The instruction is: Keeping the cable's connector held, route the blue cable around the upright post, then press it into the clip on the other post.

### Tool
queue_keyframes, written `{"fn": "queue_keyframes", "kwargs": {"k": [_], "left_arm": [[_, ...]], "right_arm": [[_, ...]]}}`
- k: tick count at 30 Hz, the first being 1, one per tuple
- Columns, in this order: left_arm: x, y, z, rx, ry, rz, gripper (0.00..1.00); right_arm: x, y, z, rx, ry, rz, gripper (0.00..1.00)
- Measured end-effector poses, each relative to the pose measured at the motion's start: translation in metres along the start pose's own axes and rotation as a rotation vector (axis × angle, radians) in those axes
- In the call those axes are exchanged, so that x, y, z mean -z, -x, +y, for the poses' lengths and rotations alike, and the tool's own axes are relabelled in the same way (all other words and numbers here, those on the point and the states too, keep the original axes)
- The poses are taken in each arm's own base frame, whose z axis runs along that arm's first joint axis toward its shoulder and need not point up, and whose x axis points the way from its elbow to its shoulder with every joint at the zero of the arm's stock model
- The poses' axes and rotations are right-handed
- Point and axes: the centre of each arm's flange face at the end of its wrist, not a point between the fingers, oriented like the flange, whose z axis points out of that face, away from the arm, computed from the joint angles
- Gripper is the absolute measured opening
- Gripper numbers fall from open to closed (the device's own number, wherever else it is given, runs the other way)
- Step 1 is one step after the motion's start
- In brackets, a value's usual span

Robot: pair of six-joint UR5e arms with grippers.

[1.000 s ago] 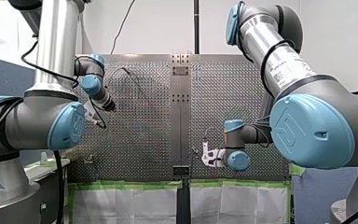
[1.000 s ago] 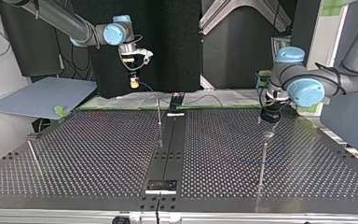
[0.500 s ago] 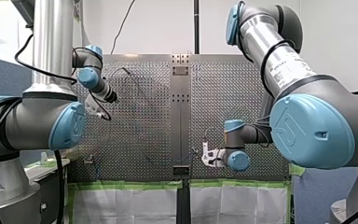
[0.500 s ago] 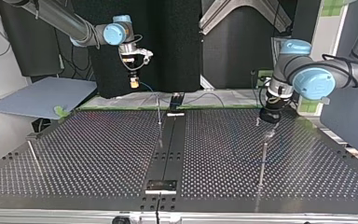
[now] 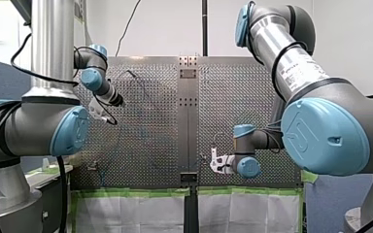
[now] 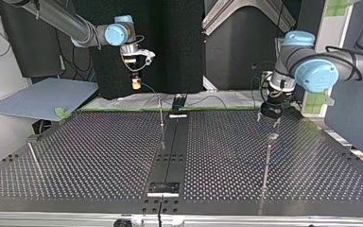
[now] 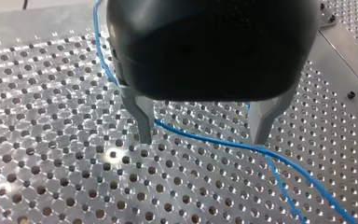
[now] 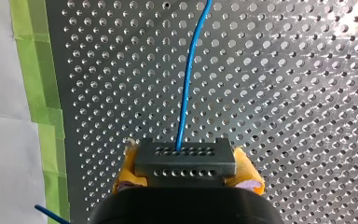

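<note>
My right gripper (image 8: 186, 179) is shut, its yellow pads clamped on the dark grey connector (image 8: 185, 161). The blue cable (image 8: 187, 93) runs from the connector straight ahead over the perforated plate. In the top view this gripper (image 6: 135, 84) hangs above the table's far edge. My left gripper (image 7: 203, 140) is open just above the plate, and the blue cable (image 7: 205, 139) lies across the gap between its fingers without being gripped. In the top view my left gripper (image 6: 269, 119) hovers just behind the post with the clip (image 6: 272, 137). A thin upright post (image 6: 161, 116) stands near the centre rail.
A third thin post (image 6: 34, 158) stands at the top view's left edge of the perforated table (image 6: 99, 156). A dark centre rail (image 6: 170, 151) runs along the table's middle. Green tape (image 8: 46, 107) and white sheeting border the plate beside my right gripper.
My left arm's wrist has risen and swung a little toward the top view's right, with its gripper still near the clip post. My right arm has stayed still with the connector.
</note>
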Motion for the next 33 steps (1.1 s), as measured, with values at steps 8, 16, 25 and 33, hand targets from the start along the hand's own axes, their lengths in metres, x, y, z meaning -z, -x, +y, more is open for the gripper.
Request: {"fn": "queue_keyframes", "kwargs": {"k": [8,16,25,33], "left_arm": [[0.018,0.004,-0.013,0.000,-0.027,-0.025,1.00],[0.045,0.010,-0.036,-0.010,-0.056,-0.037,1.00],[0.069,0.020,-0.063,-0.045,-0.129,-0.070,1.00],[0.094,0.045,-0.097,-0.114,-0.149,-0.154,1.00]], "right_arm": [[0.000,0.000,0.000,0.001,0.000,-0.002,0.00],[0.000,0.000,0.000,-0.001,0.000,-0.002,0.00],[0.000,0.000,0.000,-0.007,0.000,0.000,0.00],[-0.001,0.000,0.002,-0.013,0.003,0.001,0.00]]}}
